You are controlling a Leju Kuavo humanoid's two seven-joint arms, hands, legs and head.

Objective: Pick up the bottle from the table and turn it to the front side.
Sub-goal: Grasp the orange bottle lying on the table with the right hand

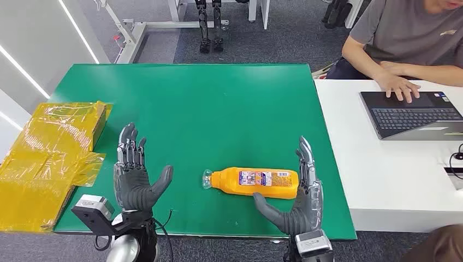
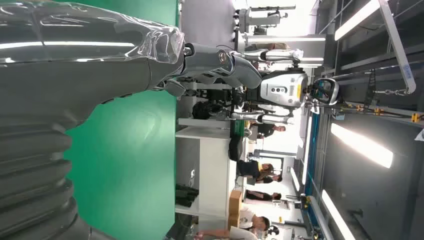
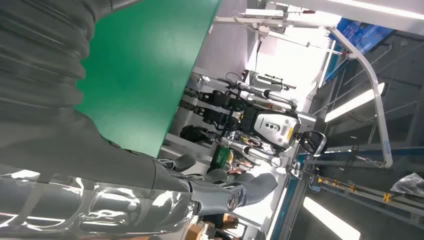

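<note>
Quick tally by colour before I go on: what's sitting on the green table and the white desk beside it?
Orange: 1, the bottle lying on its side on the green table
Yellow: 1, the plastic-wrapped box at the table's left edge
Dark grey: 1, the laptop on the white desk
Total: 3
</note>
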